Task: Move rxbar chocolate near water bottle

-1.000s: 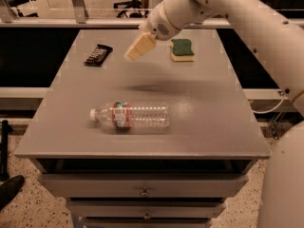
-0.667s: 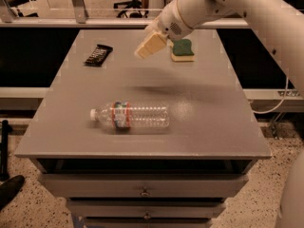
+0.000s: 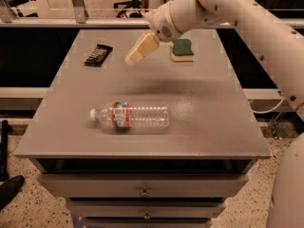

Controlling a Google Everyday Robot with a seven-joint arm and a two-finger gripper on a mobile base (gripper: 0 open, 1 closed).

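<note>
While the rxbar chocolate (image 3: 98,54) lies by the far-left table (image 3: 213,122) edge, the open gripper (image 3: 141,49) hovers nearby.

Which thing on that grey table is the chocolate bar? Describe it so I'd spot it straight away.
Look to the far left corner of the grey table. There lies the rxbar chocolate, left of the gripper hovering above the far side. It is the only flat black thing: the water bottle is clear, the sponge green.

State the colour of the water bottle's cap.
White cap, clearest in the camera view. The claw hangs above the table between rxbar chocolate and sponge.
</note>
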